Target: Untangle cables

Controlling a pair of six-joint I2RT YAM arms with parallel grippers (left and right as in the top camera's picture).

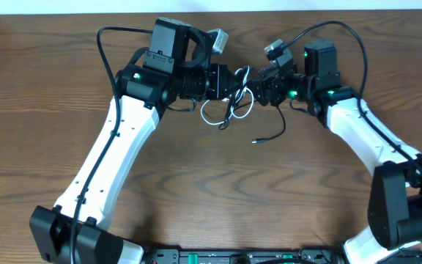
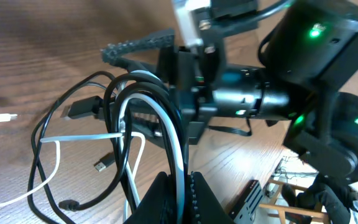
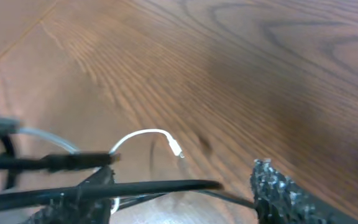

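The black and white cables hang in a tangle between my two grippers above the table's back middle. My left gripper [image 1: 234,85] [image 2: 180,194] is shut on the white cable [image 2: 168,121], which runs straight through its fingers. White loops [image 1: 212,117] droop to the wood. The black cable [image 1: 278,130] [image 2: 47,124] trails right and forward, ending in a small plug [image 1: 255,139]. My right gripper [image 1: 255,91] [image 3: 179,193] faces the left one, open, with a stretch of black cable [image 3: 154,185] lying across the gap between its fingers. A white plug [image 3: 176,148] dangles beyond.
The brown wooden table [image 1: 64,81] runs under both arms. The arm bases sit at the front edge [image 1: 72,235] [image 1: 401,213]. Thick black arm wires arch over each wrist [image 1: 112,33]. Past the table edge, a wooden chair frame [image 2: 291,199] shows.
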